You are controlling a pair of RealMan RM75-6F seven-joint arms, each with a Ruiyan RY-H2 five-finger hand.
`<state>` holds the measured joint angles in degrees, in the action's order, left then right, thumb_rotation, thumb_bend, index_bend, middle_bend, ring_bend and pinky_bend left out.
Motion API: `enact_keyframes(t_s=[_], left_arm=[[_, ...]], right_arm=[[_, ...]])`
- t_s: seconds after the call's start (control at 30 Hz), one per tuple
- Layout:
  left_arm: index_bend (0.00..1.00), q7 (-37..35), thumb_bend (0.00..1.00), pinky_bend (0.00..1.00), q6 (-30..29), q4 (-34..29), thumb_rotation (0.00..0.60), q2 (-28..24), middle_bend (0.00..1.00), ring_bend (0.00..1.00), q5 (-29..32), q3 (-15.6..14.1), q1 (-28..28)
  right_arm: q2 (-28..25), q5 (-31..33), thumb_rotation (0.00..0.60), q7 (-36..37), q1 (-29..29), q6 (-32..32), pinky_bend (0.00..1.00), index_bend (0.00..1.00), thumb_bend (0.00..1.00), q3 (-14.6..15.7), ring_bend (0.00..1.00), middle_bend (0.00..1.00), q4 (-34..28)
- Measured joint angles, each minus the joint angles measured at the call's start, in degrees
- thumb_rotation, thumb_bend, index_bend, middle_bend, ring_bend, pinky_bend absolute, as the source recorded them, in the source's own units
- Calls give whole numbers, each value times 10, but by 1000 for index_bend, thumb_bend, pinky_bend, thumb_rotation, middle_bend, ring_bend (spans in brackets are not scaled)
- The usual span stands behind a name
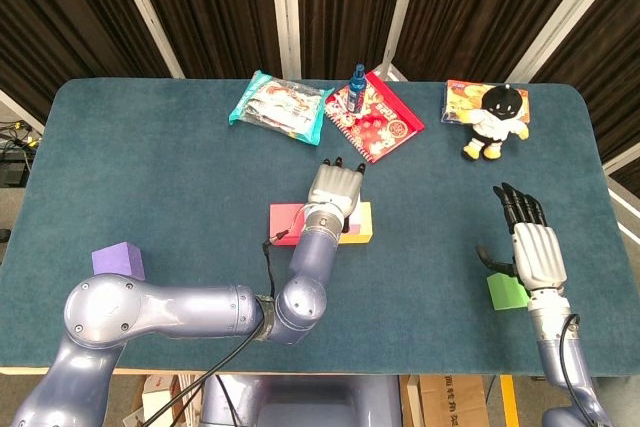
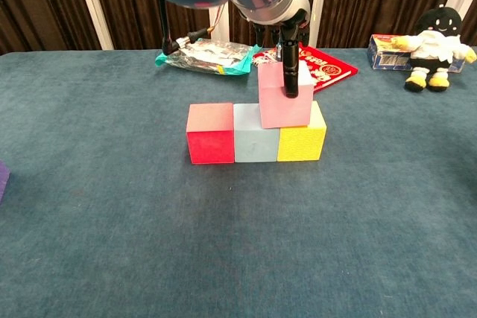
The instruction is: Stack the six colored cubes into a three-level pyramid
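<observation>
We count six cubes. Three stand in a row on the bench point(image 2: 89, 243), faces touching: red cube point(image 2: 210, 133), light blue cube point(image 2: 256, 134), yellow cube point(image 2: 302, 132). The row's long axis runs left to right across the chest view, front faces square to that camera.

The pink cube point(image 2: 283, 99) sits on the second level, over the seam between light blue and yellow, shifted somewhat toward yellow. Its edges look parallel to the row, with no tilt that we can see.

The purple cube point(image 1: 119, 260) lies alone near the bench's left front edge. The green cube point(image 1: 507, 291) lies near the right front edge.

The left hand point(image 1: 334, 190) is over the stack; in the chest view a dark finger point(image 2: 290, 80) lies down the pink cube's front face. The far side of the cube is hidden, so we cannot tell whether the cube is gripped or only touched.

The right hand point(image 1: 529, 240) holds nothing, fingers extended and apart, just above the green cube in the head view.

At the far side: one snack packet point(image 1: 278, 103), one red booklet point(image 1: 373, 117) with one small blue bottle point(image 1: 358, 79) on it, and one plush toy point(image 1: 495, 120) lying on one printed box point(image 1: 468, 97).
</observation>
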<state>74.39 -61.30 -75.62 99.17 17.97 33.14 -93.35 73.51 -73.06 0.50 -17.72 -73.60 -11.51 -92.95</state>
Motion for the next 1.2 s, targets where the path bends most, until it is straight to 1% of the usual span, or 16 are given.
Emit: enact_keyframes(t_s=[0.3,0.43,0.87,1.2], left_arm=[[0,-1,236,108,5,4,600,5,141,47,-3,-1,3],[0,-2,212,108,7,2,600,4,113,45,-5,-1,5],[0,-4,199,108,3,-20,600,-14,117,45,8,4,17],[0,-2,199,108,-2,-46,600,-38,197,45,22,0,36]], right_arm=[[1,2,600,2,0,0,0,0,328,-1,0,0,1],[1,3,600,2,0,1,0,0,328,-2,0,0,2],[2,0,600,0,0,-2,0,0,329,-1,0,0,2],[2,-1,600,0,1,-3,0,0,329,-1,0,0,0]])
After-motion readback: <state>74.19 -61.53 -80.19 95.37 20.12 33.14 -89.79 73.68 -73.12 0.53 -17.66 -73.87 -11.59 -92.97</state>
